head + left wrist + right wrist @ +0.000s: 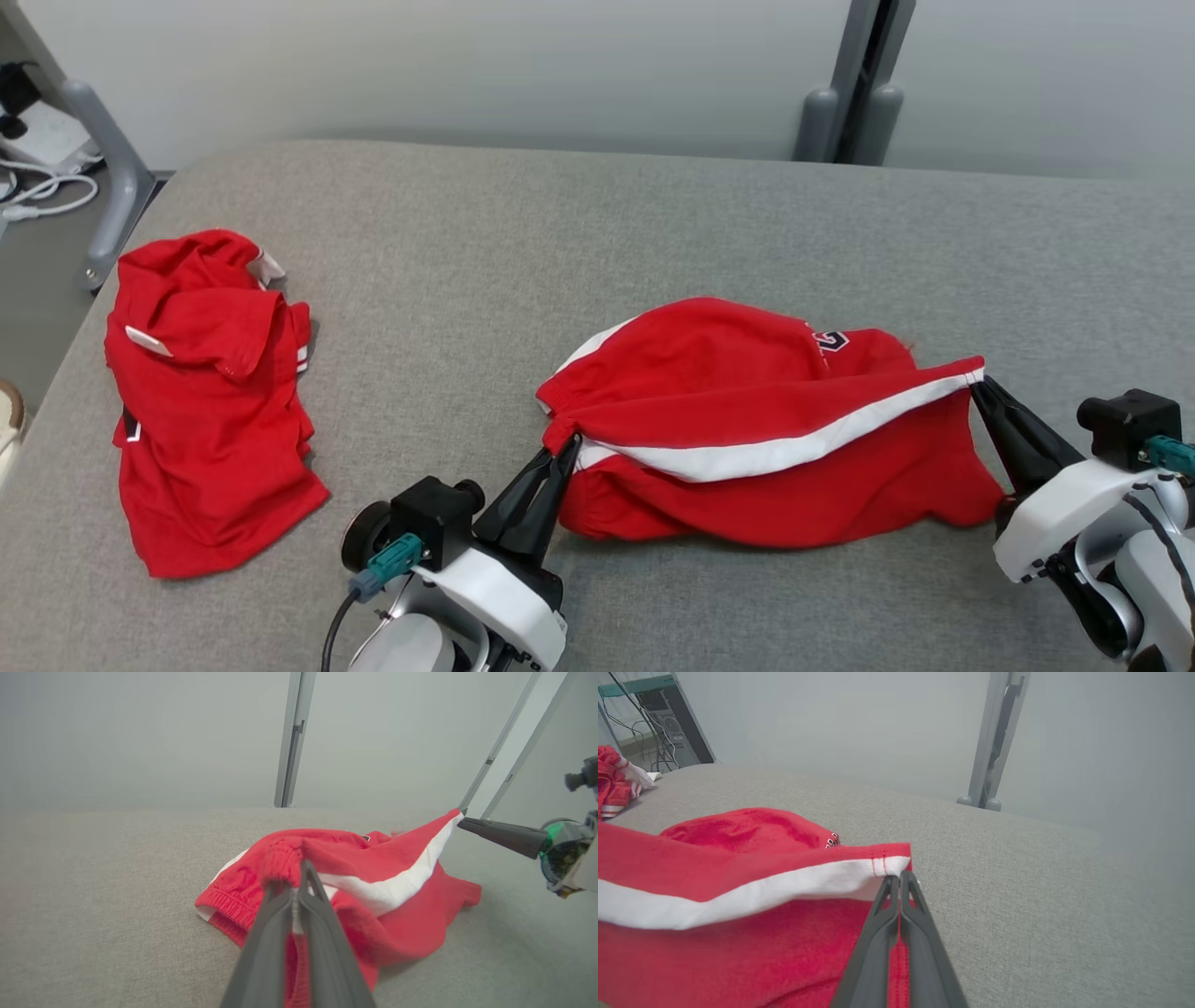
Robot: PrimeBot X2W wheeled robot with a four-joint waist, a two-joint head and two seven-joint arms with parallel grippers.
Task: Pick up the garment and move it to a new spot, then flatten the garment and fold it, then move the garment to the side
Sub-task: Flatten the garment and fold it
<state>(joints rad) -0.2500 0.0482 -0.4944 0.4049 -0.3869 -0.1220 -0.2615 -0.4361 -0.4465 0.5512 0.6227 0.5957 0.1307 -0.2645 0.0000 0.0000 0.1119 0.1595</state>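
Note:
A red garment with a white side stripe (747,420) is stretched between my two grippers over the grey table (597,215). My left gripper (567,443) is shut on its elastic waistband end (285,863) at the left. At the right, the hem corner by the white stripe (887,864) is pinched in my right gripper (976,381), also shut. The middle of the garment (397,896) sags and rests bunched on the table. In the left wrist view the right gripper (462,822) comes in from the right, holding the far corner (451,816).
A second red garment (205,392) lies crumpled at the table's left side, also seen far left in the right wrist view (612,784). Grey frame posts (854,103) stand behind the table. Cables and equipment (37,159) sit off the left edge.

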